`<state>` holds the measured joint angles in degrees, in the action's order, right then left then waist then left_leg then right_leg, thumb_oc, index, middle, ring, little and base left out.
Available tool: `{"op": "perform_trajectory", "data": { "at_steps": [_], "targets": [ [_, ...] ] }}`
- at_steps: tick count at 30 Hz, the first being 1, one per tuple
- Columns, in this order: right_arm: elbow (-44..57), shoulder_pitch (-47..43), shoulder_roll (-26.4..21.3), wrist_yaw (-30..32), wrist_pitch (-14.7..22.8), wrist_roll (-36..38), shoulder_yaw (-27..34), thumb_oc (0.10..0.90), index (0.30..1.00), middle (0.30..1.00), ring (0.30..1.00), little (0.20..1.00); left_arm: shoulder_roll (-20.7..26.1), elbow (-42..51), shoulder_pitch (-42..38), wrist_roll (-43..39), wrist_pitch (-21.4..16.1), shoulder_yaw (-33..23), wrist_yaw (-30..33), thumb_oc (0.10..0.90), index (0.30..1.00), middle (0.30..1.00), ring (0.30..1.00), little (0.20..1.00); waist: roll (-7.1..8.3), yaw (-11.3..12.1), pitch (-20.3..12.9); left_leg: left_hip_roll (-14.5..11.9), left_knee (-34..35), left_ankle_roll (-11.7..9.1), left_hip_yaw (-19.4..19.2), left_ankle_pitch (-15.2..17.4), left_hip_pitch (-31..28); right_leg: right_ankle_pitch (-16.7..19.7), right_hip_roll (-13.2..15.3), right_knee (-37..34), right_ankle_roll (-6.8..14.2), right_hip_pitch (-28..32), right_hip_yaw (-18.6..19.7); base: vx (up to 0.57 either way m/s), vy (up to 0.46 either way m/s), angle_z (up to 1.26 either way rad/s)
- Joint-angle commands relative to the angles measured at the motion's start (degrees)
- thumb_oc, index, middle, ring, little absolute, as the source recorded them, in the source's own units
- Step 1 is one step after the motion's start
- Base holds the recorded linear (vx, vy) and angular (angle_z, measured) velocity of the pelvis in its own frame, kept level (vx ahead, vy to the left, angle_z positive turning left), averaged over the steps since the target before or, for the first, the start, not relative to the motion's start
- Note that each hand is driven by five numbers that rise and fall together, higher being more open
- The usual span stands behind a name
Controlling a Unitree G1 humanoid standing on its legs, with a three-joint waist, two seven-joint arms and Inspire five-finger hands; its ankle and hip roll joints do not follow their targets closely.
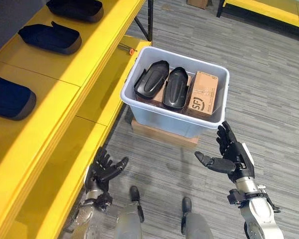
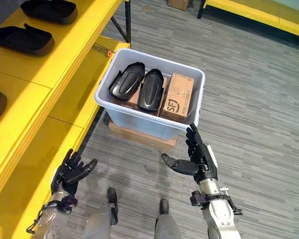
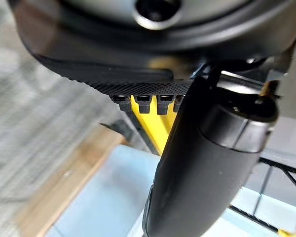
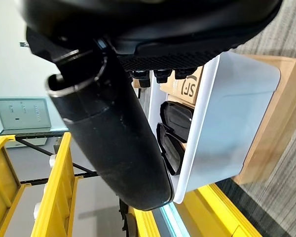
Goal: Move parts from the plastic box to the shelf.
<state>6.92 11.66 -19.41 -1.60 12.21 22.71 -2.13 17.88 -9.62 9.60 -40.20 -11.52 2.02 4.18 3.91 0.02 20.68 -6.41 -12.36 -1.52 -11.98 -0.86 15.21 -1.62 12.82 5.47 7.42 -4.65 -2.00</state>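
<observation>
I see my right hand (image 1: 231, 154) spread and empty, near the pale grey plastic box (image 1: 154, 117); my left hand (image 1: 102, 170) hangs loose by the yellow shelf (image 1: 50, 124). Two black moulded parts (image 1: 162, 84) lie inside beside a brown cardboard carton (image 1: 203, 93); three more sit on the shelf.

left robot hand (image 1: 102, 170) hangs low with relaxed, spread fingers; right robot hand (image 1: 232, 154) is raised, fingers straight, thumb out.
</observation>
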Motion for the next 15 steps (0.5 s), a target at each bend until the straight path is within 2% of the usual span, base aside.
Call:
{"op": "perform_trajectory", "data": {
  "at_steps": [1,4,5,9,10,12,13,14,15],
  "targets": [
    [6.6,-3.2,-2.39,-0.15,4.64,1.05,3.3,0.9,1.0,1.0,1.0,1.0,0.47,6.88,1.83,0.31,-4.23,-0.31,-2.56,0.9,1.0,1.0,1.0,1.0,-0.8,-1.34,-5.29,-5.3,1.35,-3.17,4.1,-2.05,1.82,-4.84,-3.25,1.74,-0.33,1.91,-3.74,0.11,0.115,-0.07],
    [6.63,-4.12,-2.57,0.06,4.53,0.64,3.07,0.9,1.0,1.0,1.0,1.0,1.54,7.34,1.55,0.65,-4.02,-0.1,-2.46,0.9,1.0,1.0,1.0,1.0,-0.29,-1.37,-6.01,-4.45,0.69,-2.52,3.74,-0.66,2.25,-3.55,-2.27,0.24,0.68,1.92,-3.48,0.1,0.116,-0.04],
    [6.54,-4.76,-2.43,0.23,4.33,0.39,2.96,0.9,1.0,1.0,1.0,1.0,2.06,7.37,1.24,0.7,-3.9,0.02,-2.42,0.9,1.0,1.0,1.0,1.0,0.02,-1.42,-6.27,-3.93,-0.87,-1.85,3.66,1.22,2.39,-3.18,-1.36,-0.09,1.29,2.41,-3.29,0.14,0.175,-0.07],
    [6.54,-5.46,-2.18,0.53,4.08,-0.24,2.82,0.9,1.0,1.0,1.0,1.0,2.83,7.19,0.18,1.2,-3.49,0.77,-2.34,0.9,1.0,1.0,1.0,1.0,0.05,-1.66,-6.99,-2.6,-3.18,-0.51,3.7,3.51,2.94,-2.4,-0.01,1.03,2.18,2.39,-2.94,0.1,0.172,-0.03],
    [6.8,-5.05,-1.54,0.65,4.0,-0.74,3.13,0.9,1.0,1.0,1.0,1.0,3.19,7.09,-0.6,2.13,-3.26,1.25,-2.2,0.9,1.0,1.0,1.0,1.0,-0.19,-2.17,-7.15,-1.02,-3.32,0.94,3.34,5.08,1.62,0.3,1.24,5.35,3.37,1.34,-2.52,0.09,0.257,-0.03],
    [6.5,-5.18,-1.18,0.69,3.8,-1.49,2.56,0.9,1.0,1.0,1.0,1.0,3.81,7.17,-0.96,2.82,-3.33,1.42,-1.59,0.9,1.0,1.0,1.0,1.0,-1.15,-3.28,-6.5,0.4,-1.18,2.75,2.22,5.81,-1.5,7.25,1.28,15.05,3.64,-4.58,-0.55,0.13,0.468,-0.02],
    [5.71,-5.67,-0.79,1.28,3.93,-1.97,1.81,0.9,1.0,1.0,1.0,1.0,3.9,7.12,-1.12,4.03,-3.14,1.3,-1.26,0.9,1.0,1.0,1.0,1.0,-1.98,-3.84,-4.69,1.26,1.35,3.8,-0.32,7.42,-6.3,5.69,1.24,19.32,2.65,-10.68,-5.89,0.17,0.483,-0.17],
    [5.49,-5.85,-1.04,1.41,3.88,-2.22,1.76,0.9,1.0,1.0,1.0,1.0,3.83,6.96,-1.1,3.9,-3.06,1.13,-1.45,0.9,1.0,1.0,1.0,1.0,-1.88,-3.98,-4.39,1.76,2.05,3.8,-1.0,7.79,-7.67,4.84,1.38,17.35,2.31,-11.51,-8.3,0.26,0.354,-0.98],
    [5.09,-5.76,-1.16,1.27,3.89,-2.1,2.07,0.9,1.0,1.0,1.0,1.0,3.45,6.76,-0.62,3.81,-2.93,0.88,-2.02,0.9,1.0,1.0,1.0,1.0,-1.47,-4.89,-4.06,2.67,3.61,3.44,-1.49,8.19,-10.08,4.48,-0.32,10.33,1.98,-12.99,-9.94,0.24,0.055,-1.06]
  ]
}}
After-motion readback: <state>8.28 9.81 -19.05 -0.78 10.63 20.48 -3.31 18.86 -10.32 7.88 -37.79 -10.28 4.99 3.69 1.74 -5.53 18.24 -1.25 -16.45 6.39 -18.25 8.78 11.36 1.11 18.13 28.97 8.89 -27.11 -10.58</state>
